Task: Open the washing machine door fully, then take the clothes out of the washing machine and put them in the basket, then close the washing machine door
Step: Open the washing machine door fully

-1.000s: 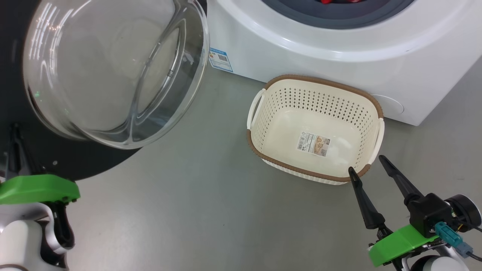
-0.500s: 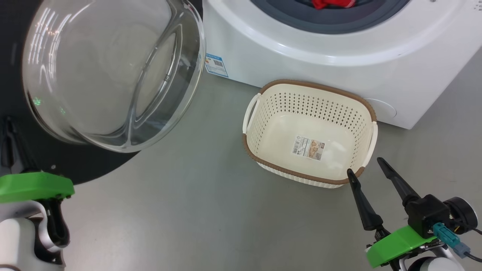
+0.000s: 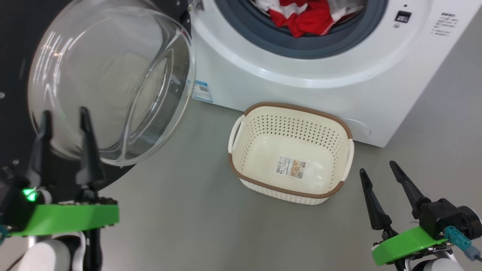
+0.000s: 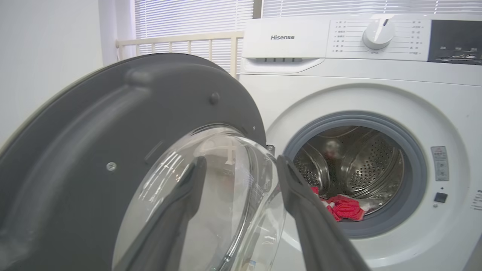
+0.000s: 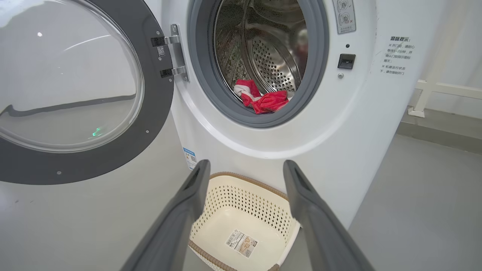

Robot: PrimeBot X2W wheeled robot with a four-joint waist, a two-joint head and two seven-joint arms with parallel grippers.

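**Letting go of door, unloading next**

Spreading wide at lower left of head view: left gripper (image 3: 64, 111), nothing held; pinched shut by the black rim half a second back. Hangs just in front of washing machine door (image 3: 113, 75), glass bowl behind the fingertips, contact not visible. Holds right gripper (image 3: 377, 167) wide and empty as before, low right, near basket (image 3: 293, 106) but apart from it.

Tilts head camera up since earlier frames, so whole-scene shift counted as camera, not objects. Brings clothes (image 3: 305, 17) into sight: red and white, bunched at front lip of drum (image 5: 271, 56) inside washing machine (image 3: 301, 79).

Reads as door step done or nearly done: swung well clear of opening; whether at full stop, cannot tell. Nothing in basket yet, sticker (image 3: 290, 167) bare. Next, probably a reach into drum.

Room for moving:
- Leaves open floor (image 3: 188, 210) between door and basket, clear lane to opening.
- Sets basket on floor just beside machine front, below opening; contact unclear. Short carry and drop, judging by that.
- Watch bulging glass beside left arm's path.
- Watch grey rubber ring (image 3: 301, 49) at mouth edge.
- Watch basket's near rim ahead of the right gripper.
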